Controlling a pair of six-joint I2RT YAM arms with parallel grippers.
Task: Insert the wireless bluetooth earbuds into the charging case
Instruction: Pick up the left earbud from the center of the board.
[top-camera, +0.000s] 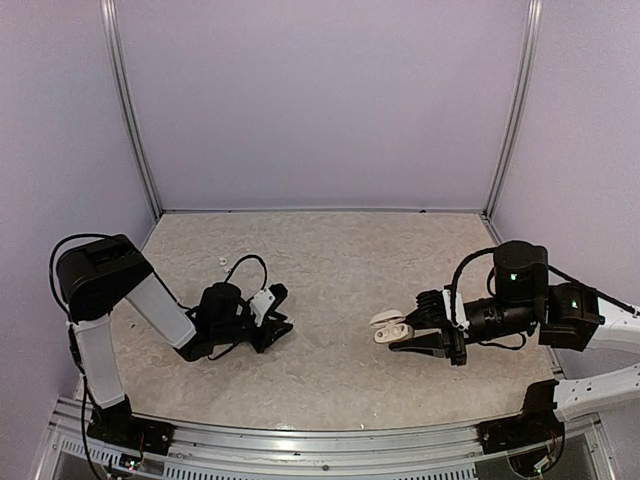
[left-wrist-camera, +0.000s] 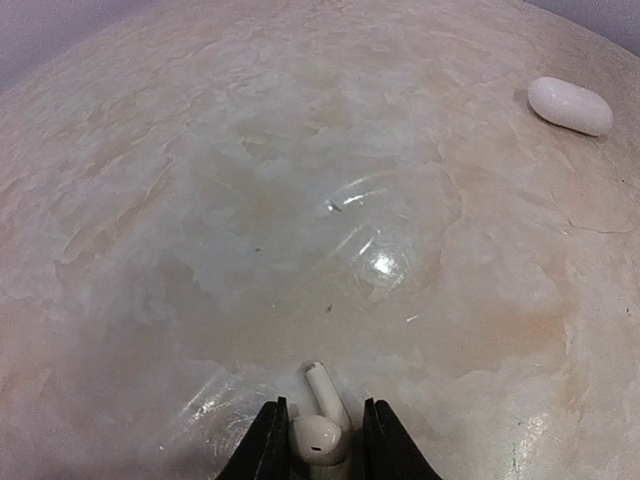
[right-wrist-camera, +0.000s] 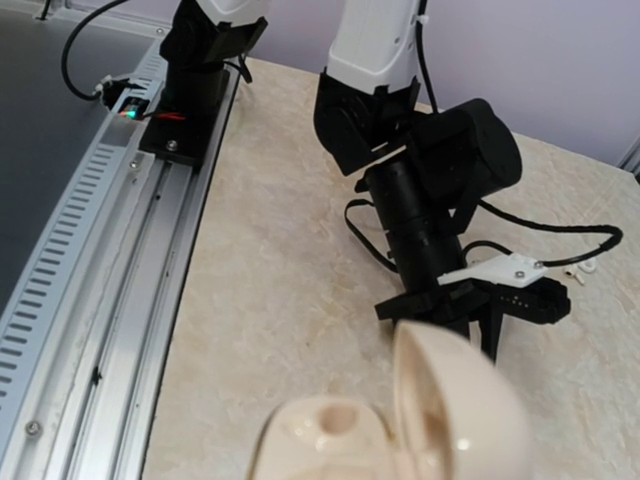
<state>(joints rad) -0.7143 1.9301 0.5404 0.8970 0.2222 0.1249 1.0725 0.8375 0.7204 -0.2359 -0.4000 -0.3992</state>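
The counter (left-wrist-camera: 200, 200) looks like beige marbled laminate, smooth, with a glossy sheen where the light glints. The earbud (left-wrist-camera: 318, 438) is glossy white plastic. The left end effector (left-wrist-camera: 322, 408) is matt black plastic. The charging case (right-wrist-camera: 455, 410) is smooth cream-white plastic with a soft gloss. The rail (right-wrist-camera: 110, 250) at the counter's edge is brushed, slotted metal.

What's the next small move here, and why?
Probably lift the left gripper toward the charging case: its jaws are closing on an earbud low over the table, and the right gripper holds the case open.
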